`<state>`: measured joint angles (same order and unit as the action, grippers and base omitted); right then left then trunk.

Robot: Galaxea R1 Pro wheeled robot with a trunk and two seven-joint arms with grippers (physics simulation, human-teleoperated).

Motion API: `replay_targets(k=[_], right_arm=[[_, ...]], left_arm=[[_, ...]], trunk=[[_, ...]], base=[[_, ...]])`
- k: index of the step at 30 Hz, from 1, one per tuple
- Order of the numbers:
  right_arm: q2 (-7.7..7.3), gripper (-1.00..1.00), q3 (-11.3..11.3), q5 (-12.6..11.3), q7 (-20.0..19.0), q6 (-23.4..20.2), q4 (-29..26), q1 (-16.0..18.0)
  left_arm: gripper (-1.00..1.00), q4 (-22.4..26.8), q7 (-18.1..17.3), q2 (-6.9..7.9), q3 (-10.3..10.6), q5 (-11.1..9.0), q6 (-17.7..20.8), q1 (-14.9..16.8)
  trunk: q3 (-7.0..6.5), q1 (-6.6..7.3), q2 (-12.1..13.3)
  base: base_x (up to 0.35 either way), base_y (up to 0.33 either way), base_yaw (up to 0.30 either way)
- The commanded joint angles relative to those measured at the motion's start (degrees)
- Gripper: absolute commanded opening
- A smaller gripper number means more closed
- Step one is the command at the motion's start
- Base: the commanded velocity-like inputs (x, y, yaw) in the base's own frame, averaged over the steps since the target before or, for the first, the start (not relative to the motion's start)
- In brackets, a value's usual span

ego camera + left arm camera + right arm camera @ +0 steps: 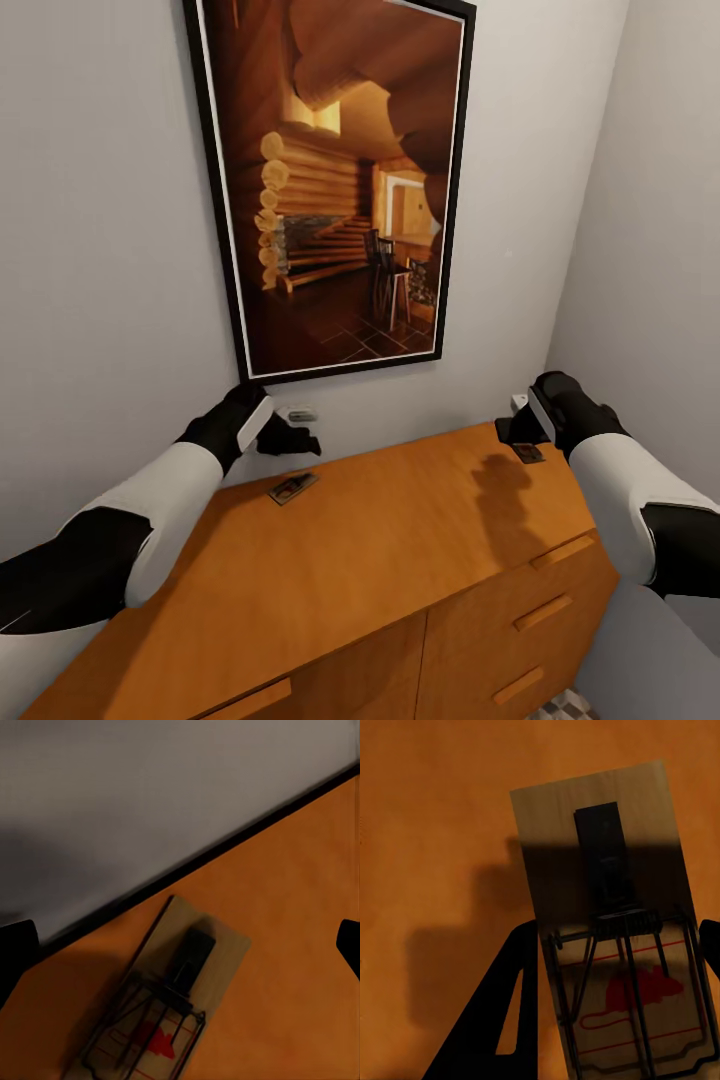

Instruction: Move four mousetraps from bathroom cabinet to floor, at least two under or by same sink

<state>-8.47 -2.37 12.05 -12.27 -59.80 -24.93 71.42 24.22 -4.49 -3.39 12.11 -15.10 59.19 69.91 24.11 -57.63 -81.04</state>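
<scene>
Both pincers, left spread over one mousetrap and right pinching another mousetrap, work above the cabinet to collect traps.

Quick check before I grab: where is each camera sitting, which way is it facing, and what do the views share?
Head: up high, looking down at the cabinet, a framed picture above, both arms reaching.
Left wrist: on the left hand, aimed at a mousetrap near the wall; dark fingertips show.
Right wrist: on the right hand, over another mousetrap.
Shared: each trap shows in the head view.
</scene>
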Motion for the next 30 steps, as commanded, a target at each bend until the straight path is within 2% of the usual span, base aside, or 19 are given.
replay_targets(k=[1,18,30], right_arm=[[0.03,-1.0,-0.26,0.53,-0.48,-0.2,-0.06,0.03],[0.04,-1.0,-0.26,0.61,-0.48,-0.2,-0.03,0.03],[0.1,-1.0,-0.26,0.61,-0.48,-0.2,0.05,0.03]], left_arm=[[1.0,0.05,-0.29,0.07,0.38,-0.06,0.13,0.05],[1.0,-0.92,-1.01,-0.29,1.67,-0.24,-0.04,0.05],[1.0,-5.17,-1.0,-0.2,1.84,0.04,-0.08,0.05]], trunk=[[0.07,0.0,-0.04],[0.07,0.0,-0.04],[0.07,0.0,-0.04]], base=[[0.0,0.0,0.0],[0.0,0.0,0.0],[0.0,0.0,0.0]])
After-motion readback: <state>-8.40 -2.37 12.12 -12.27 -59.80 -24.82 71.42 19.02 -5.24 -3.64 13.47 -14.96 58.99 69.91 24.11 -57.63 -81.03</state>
